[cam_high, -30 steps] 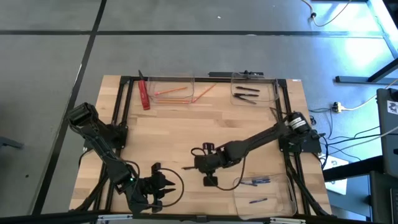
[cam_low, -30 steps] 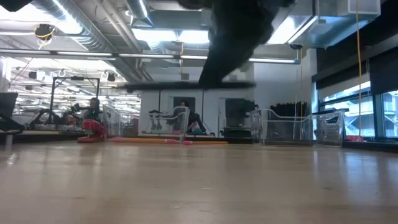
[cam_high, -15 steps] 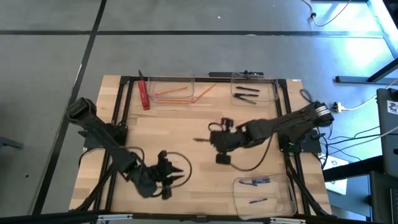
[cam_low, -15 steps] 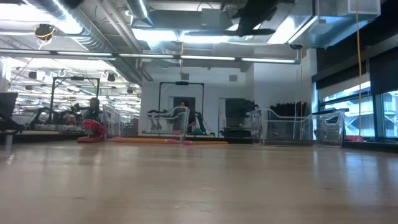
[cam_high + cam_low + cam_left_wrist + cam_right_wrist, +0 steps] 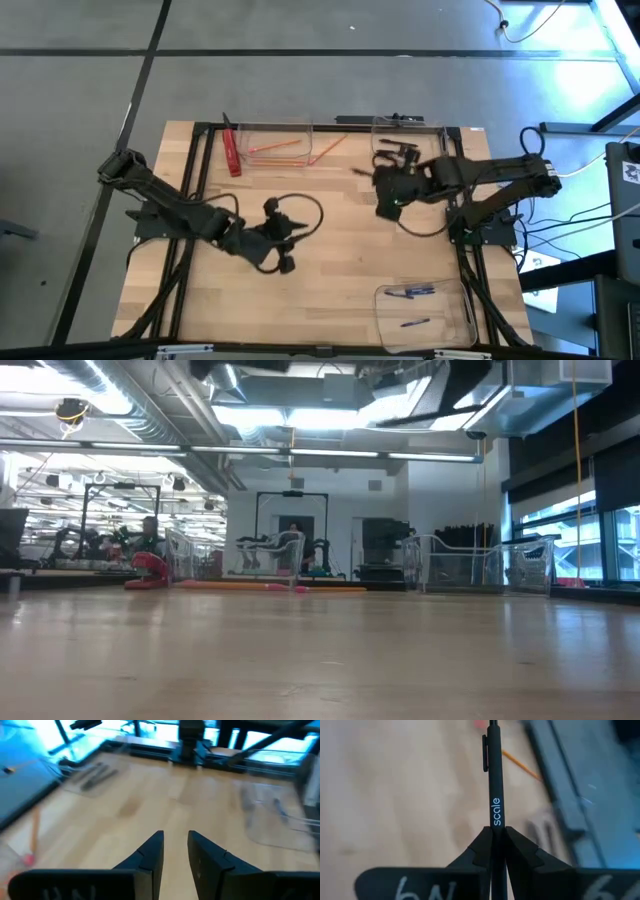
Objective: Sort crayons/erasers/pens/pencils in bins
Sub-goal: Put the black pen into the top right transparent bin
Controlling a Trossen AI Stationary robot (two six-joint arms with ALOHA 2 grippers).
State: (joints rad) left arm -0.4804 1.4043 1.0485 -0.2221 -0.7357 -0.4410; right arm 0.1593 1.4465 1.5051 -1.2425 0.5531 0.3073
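Observation:
My right gripper (image 5: 378, 180) hangs above the table's far right part, shut on a black pen (image 5: 493, 780) printed "scale". It is just left of the far right bin (image 5: 407, 150), which holds dark pens. The far middle bin (image 5: 275, 145) holds orange pencils; one pencil (image 5: 331, 147) lies over its right rim. The near right bin (image 5: 425, 310) holds blue pens. My left gripper (image 5: 300, 227) hovers over the table's middle, its fingers (image 5: 150, 855) a narrow gap apart with nothing between them. My right gripper pinches the pen's barrel (image 5: 494, 823) between its two fingers, just behind the printed word. The pen lies along the fingers and sticks out past their tips, clip end (image 5: 485, 752) forward. The fingers slant downward toward the table's far left. The pen is lifted clear of the table.
A red stapler (image 5: 232, 152) lies at the far left beside the middle bin. Black frame rails (image 5: 200, 150) run along the table's left, right and far edges. A cable loop (image 5: 305, 212) hangs at my left wrist. Bare wood lies between the arms.
My right gripper has risen from low over the table's near middle and gone toward the far right bin, tipping further down, with the pen lifted along. My left gripper has risen from the near edge and swung toward the table's middle.

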